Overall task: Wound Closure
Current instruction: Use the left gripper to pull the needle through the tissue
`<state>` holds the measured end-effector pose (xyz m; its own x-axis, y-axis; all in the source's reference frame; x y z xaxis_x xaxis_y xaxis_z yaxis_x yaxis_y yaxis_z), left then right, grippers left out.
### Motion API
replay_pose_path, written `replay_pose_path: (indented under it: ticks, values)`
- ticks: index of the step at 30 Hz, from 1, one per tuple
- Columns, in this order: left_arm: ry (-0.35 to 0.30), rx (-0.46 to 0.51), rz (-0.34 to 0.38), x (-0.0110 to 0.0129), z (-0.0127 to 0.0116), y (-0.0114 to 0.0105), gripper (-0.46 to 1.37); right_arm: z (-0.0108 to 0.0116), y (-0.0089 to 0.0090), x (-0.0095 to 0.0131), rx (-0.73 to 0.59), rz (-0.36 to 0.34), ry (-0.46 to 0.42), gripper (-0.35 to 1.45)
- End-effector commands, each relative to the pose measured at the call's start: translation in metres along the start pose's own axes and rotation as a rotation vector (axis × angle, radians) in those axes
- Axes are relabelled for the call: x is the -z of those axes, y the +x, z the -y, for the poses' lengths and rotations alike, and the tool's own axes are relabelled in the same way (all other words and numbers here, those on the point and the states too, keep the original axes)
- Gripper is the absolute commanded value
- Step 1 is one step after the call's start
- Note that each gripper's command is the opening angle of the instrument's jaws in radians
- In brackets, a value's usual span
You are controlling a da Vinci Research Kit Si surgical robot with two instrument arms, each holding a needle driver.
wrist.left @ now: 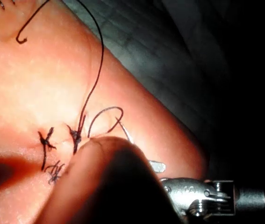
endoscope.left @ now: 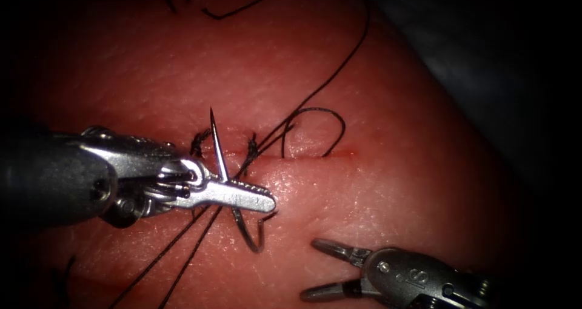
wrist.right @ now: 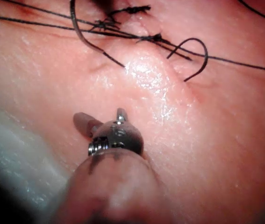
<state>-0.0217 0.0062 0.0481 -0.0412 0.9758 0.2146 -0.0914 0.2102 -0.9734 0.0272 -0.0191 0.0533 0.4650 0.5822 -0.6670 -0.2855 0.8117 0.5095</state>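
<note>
In the endoscope view the cut [endoscope.left: 303,154] runs across the tissue [endoscope.left: 394,188], with two dark knots [endoscope.left: 251,146] on its left part. My left tool [endoscope.left: 268,201] comes in from the left and is shut on the curved needle [endoscope.left: 219,154] at about mid-curve. The needle's tip points up over the cut between the knots, its tail end arcs below the jaws, and it is free of the tissue. Thread [endoscope.left: 330,73] leads to the upper right, and a loop lies on the cut. My right tool [endoscope.left: 309,269], at the lower right, is open and holds nothing.
Two thread strands [endoscope.left: 176,248] run from under the left jaws to the lower left. A cut thread end [endoscope.left: 242,7] lies at the far side. The tissue's edge and dark cloth [endoscope.left: 485,60] are at the upper right. The right wrist view has the needle [wrist.right: 83,39] and the thread loop [wrist.right: 198,56].
</note>
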Motion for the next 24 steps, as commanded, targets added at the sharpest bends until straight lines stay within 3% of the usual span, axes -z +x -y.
replay_pose_path:
  ticks: [1, 2, 6, 12, 14, 17, 20, 24]
  values:
    - [-0.029, -0.002, 0.015, 0.0002, -0.0004, 0.0001, -0.35, 0.0001, -0.0001, -0.0001, 0.002, 0.000, 0.000, 0.95]
    - [-0.042, -0.007, 0.024, 0.0005, -0.0010, 0.0000, -0.35, 0.0002, -0.0002, -0.0001, 0.003, 0.000, -0.001, 0.95]
    - [-0.141, -0.281, 0.003, 0.0015, -0.0037, -0.0009, -0.35, 0.0005, -0.0005, -0.0004, 0.006, 0.001, -0.002, 0.94]
    - [-0.143, -0.773, -0.049, 0.0014, -0.0065, -0.0031, -0.35, 0.0005, -0.0006, -0.0003, 0.007, 0.001, -0.002, 0.94]
    - [-0.096, -0.944, -0.081, 0.0013, -0.0074, -0.0035, -0.35, 0.0006, -0.0006, -0.0003, 0.007, 0.001, -0.001, 0.94]
    - [-0.048, -1.113, -0.105, 0.0014, -0.0084, -0.0035, -0.35, 0.0007, -0.0007, -0.0002, 0.007, 0.001, -0.001, 0.94]
    - [0.030, -1.341, -0.127, 0.0017, -0.0096, -0.0032, -0.35, 0.0011, -0.0007, -0.0003, 0.008, 0.001, 0.000, 0.93]
    - [0.099, -1.497, -0.174, 0.0020, -0.0111, -0.0022, -0.35, 0.0012, -0.0007, -0.0003, 0.008, 0.001, 0.000, 0.92]
